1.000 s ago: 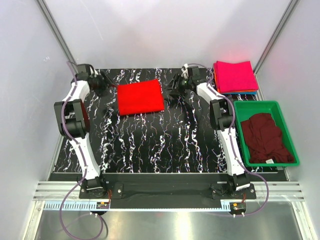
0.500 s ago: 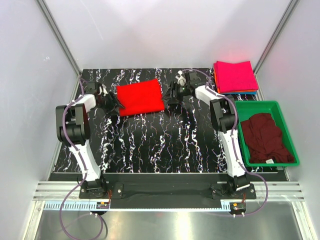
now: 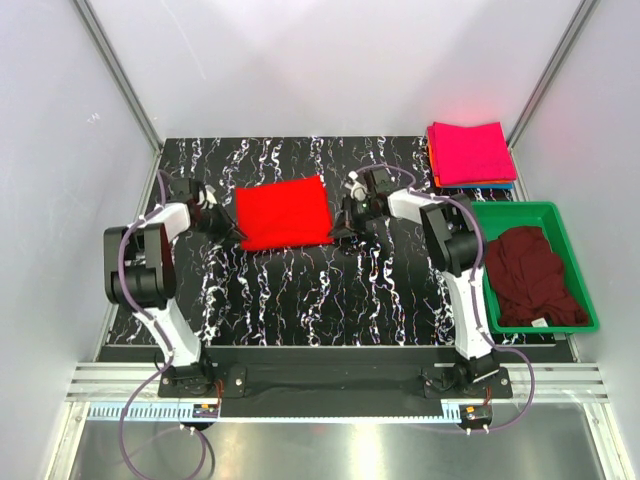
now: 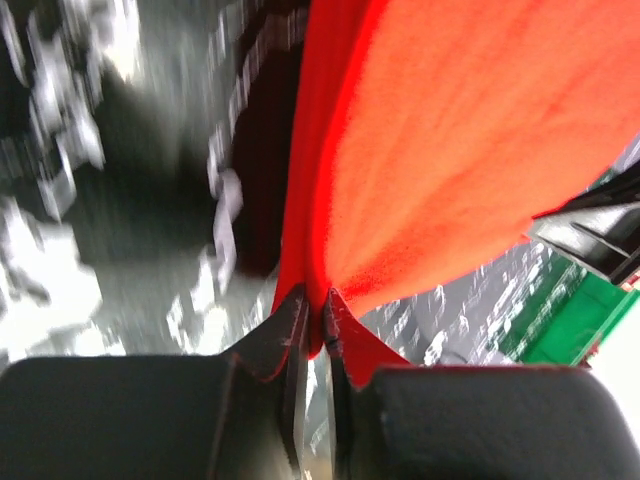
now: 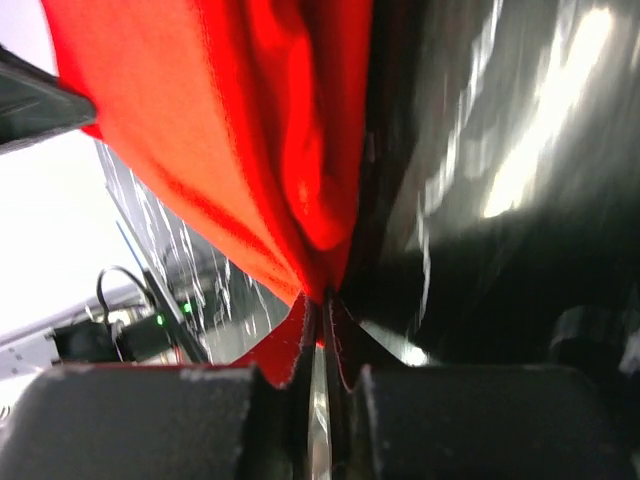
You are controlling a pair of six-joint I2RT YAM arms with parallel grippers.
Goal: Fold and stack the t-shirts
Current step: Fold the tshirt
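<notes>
Both grippers are clamped on the red t-shirt (image 3: 283,212). The left gripper (image 3: 230,230) pinches its near-left corner and the right gripper (image 3: 338,230) its near-right corner, and both wrist cams show the fingers closed with red cloth squeezed between them.

The shirt is a flat folded rectangle in the middle of the table (image 3: 300,290), a bit toward the far side. Its long axis runs left to right, slightly skewed. So the whole thing lies beyond the grippers, away from the arm bases, with the held near edge stretched between them.

The magenta-pink t-shirt (image 3: 470,152) stack is at the far right corner, way closer to the right arm. My guess is that any carry goes rightward, with the left arm doing the long reach. The dark maroon t-shirt (image 3: 530,275) is crumpled in the green bin (image 3: 515,207).
</notes>
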